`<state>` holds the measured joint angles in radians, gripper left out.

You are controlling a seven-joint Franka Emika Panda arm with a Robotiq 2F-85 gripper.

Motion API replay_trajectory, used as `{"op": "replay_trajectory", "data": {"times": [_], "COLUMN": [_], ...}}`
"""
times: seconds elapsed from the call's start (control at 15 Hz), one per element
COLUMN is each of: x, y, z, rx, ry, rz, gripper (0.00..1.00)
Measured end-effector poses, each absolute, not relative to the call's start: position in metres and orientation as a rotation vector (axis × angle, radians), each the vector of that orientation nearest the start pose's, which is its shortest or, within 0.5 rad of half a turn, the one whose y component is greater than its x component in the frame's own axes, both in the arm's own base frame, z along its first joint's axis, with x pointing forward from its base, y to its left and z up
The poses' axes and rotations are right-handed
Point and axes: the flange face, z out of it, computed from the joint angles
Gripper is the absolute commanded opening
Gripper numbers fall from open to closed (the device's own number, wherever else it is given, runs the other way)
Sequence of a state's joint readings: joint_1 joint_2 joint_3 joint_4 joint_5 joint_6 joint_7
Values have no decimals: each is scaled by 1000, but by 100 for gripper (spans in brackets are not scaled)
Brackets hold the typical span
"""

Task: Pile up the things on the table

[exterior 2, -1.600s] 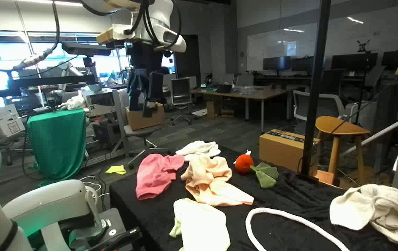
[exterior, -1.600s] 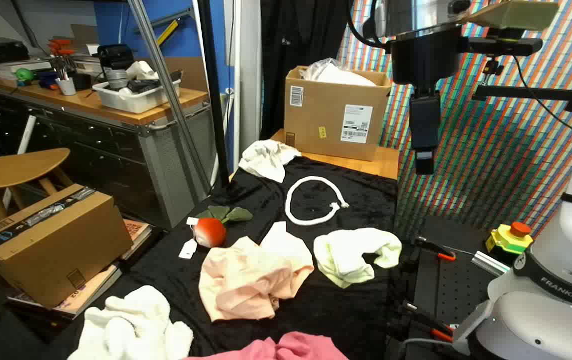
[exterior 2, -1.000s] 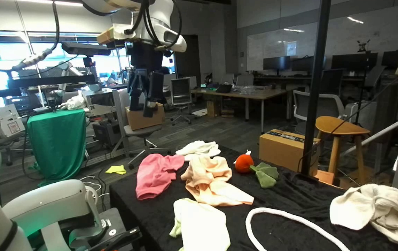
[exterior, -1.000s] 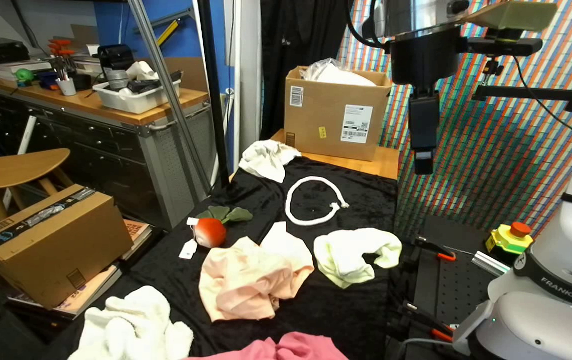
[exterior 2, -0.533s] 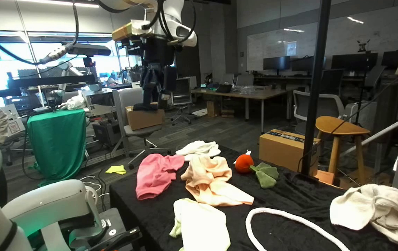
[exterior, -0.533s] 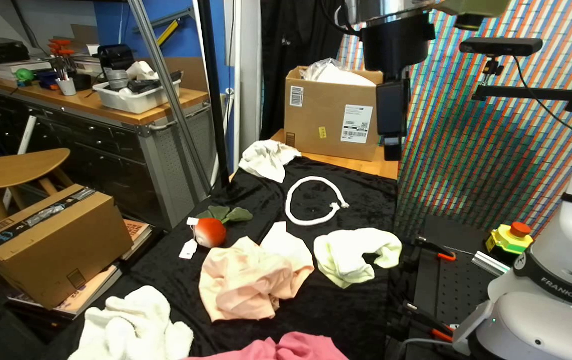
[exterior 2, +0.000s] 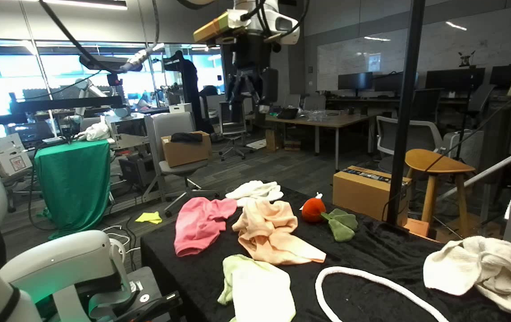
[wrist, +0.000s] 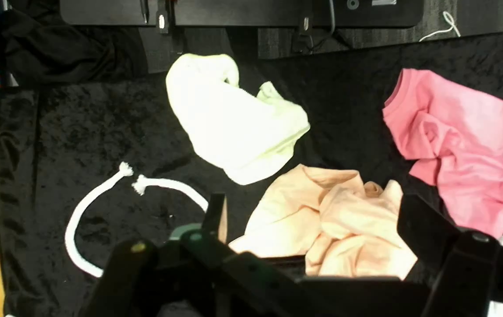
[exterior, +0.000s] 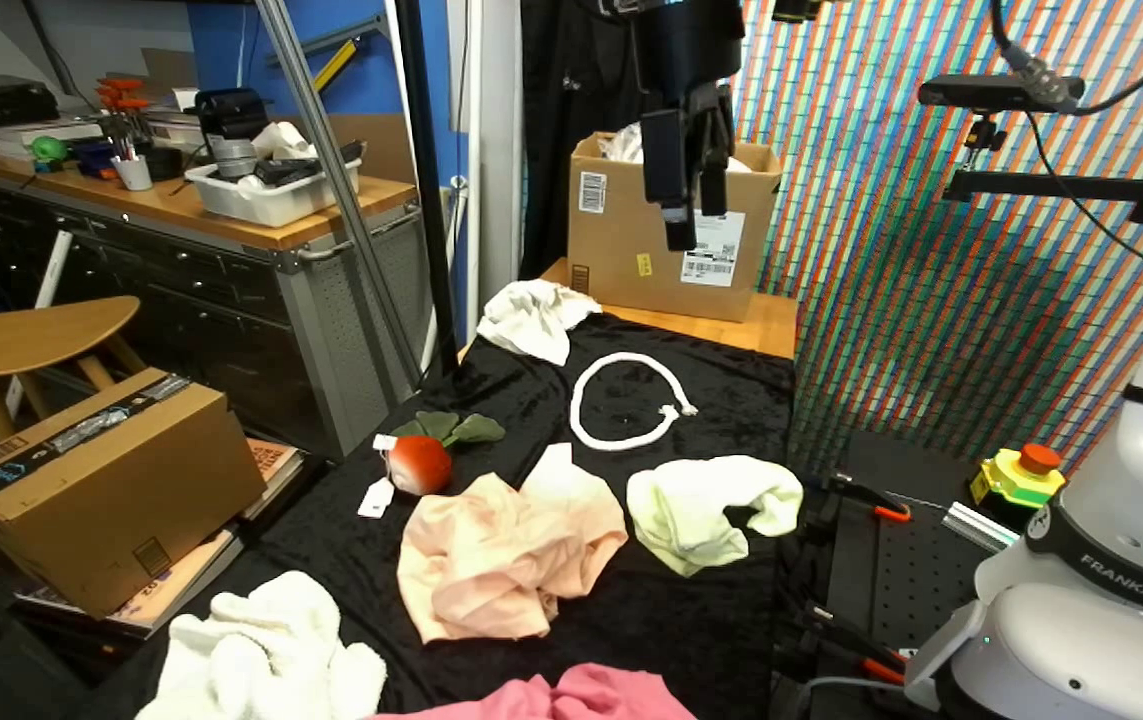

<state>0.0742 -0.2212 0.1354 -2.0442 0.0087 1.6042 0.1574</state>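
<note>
– Gripper (wrist: 315,209) hanging well above the table (exterior: 701,630), fingers wide apart, nothing held. Where's the load?

– Scattered on the black top, no pile yet. Peach cloth (exterior: 511,560) mid-table. Pale yellow-green cloth (wrist: 233,127) at the edge, overhang hard to tell. White cloth (exterior: 266,655) and pink cloth (wrist: 475,114) near each other at one end; looped cord (wrist: 70,235) and cream cloth (exterior: 534,318) toward the other.

– First worry?

– A thin pinch. The peach cloth is rumpled and probably slack, so the fingers may catch one fold only; it could slip, or trail on the lift. A trailing corner might sweep the red-orange plush (exterior: 419,465) near it, and that round body may well roll.

– The yellow-green one?

– An outward nudge could send it over the side.

– Cord?

– Lies flat, frayed ends loose. Descend short and the fingers would likely miss; descend too far and they'd press the table.
</note>
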Motion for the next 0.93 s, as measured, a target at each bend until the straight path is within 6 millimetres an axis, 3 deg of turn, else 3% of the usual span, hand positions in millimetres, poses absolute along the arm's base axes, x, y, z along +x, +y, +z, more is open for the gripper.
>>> {"op": "replay_trajectory", "data": {"times": [0.53, 0.73, 0.93], "x": [537, 563, 585], "y": [18, -3, -20], "z": [531, 521, 498], "rx": [-3172, -3166, -3164], "ry": [-24, -10, 9], "rz": [281, 267, 269], "gripper": [100, 100, 100]}}
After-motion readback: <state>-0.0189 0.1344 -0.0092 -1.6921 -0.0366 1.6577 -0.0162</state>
